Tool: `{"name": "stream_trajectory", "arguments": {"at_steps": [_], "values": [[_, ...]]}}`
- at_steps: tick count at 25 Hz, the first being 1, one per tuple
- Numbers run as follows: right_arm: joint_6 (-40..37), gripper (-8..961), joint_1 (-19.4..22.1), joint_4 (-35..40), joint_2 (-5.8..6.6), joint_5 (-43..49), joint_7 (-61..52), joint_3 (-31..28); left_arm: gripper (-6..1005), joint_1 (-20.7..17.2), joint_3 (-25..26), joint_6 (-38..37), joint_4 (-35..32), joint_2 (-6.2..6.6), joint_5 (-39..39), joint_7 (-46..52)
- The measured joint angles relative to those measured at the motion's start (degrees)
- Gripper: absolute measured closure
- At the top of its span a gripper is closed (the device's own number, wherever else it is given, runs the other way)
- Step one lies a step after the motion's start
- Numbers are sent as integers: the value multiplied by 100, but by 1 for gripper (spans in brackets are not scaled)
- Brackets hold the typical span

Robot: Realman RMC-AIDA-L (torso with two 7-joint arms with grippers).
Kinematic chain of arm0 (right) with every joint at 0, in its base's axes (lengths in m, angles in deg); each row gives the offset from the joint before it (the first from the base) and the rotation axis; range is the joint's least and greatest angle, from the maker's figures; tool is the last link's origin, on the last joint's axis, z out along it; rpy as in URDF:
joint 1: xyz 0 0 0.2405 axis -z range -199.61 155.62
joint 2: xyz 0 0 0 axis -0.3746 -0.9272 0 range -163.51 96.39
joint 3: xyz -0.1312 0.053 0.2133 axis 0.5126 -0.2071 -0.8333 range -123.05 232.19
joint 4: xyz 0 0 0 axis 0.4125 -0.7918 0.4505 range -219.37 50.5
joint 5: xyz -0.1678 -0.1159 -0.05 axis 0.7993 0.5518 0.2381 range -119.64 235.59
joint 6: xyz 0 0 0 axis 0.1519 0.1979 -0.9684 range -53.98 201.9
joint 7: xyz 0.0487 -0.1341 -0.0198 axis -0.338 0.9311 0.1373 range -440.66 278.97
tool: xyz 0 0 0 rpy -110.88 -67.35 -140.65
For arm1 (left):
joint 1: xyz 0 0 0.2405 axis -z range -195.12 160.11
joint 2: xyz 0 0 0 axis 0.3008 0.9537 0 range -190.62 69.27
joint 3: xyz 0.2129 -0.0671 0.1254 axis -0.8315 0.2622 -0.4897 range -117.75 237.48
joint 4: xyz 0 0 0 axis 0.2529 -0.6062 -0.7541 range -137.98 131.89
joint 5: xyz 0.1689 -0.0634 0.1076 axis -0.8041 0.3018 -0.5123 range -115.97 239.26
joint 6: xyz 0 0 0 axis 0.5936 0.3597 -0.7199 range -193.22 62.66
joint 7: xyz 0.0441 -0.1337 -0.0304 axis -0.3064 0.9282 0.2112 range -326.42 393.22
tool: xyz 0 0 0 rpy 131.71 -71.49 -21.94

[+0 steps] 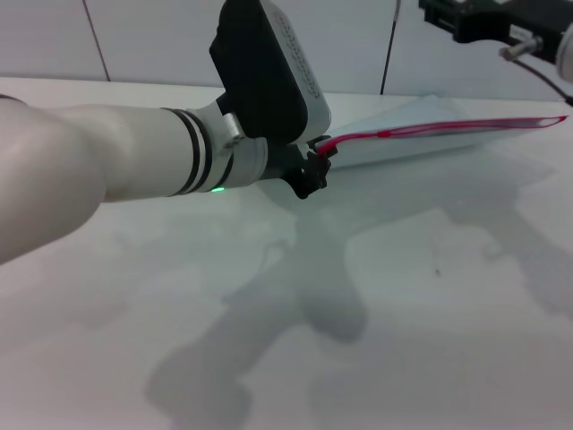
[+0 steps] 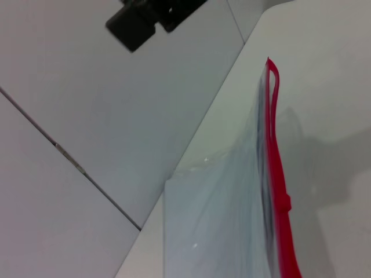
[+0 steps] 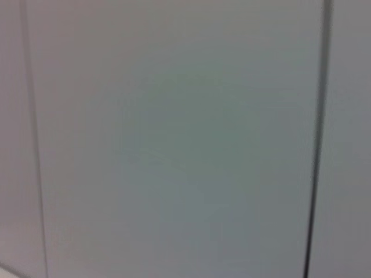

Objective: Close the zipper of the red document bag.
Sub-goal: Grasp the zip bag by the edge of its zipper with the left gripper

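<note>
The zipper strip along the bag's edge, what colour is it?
Bright red zipper, clearest in the left wrist view.

The white left arm with black wrist bands reaches across to mid-scene, its black left gripper low with jaws closed on a thin red strip, while the dark right gripper hangs high and far off.

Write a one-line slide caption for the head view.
Left gripper meets the zipper end of the red document bag.
</note>
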Motion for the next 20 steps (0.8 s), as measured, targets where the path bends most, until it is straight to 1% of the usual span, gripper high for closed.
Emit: {"name": "stream_trajectory", "arguments": {"at_steps": [2, 4, 5, 9, 11, 15, 20], "values": [[-587, 327, -47, 71, -265, -31, 553, -472, 944, 0, 1, 0, -3, 1, -1, -1], [-1125, 334, -112, 92, -467, -216, 1132, -924, 944, 0, 5, -2, -29, 4, -3, -2], [-1510, 337, -167, 75, -553, -474, 1547, -1238, 944, 0, 7, -6, -44, 6, -4, -2], [-2459, 339, -400, -271, -539, -1349, 2434, -1909, 943, -14, 21, -20, -144, 18, -5, -2], [-2770, 340, -500, -473, -547, -1458, 2723, -2115, 943, -22, 39, -36, -174, 22, -5, -2], [-3078, 342, -558, -641, -549, -1367, 3263, -2145, 943, -24, 59, -50, -227, 27, -9, -2], [-3202, 345, -536, -663, -561, -1087, 3807, -2011, 943, -42, 64, -63, -278, 38, -13, -8]]}}
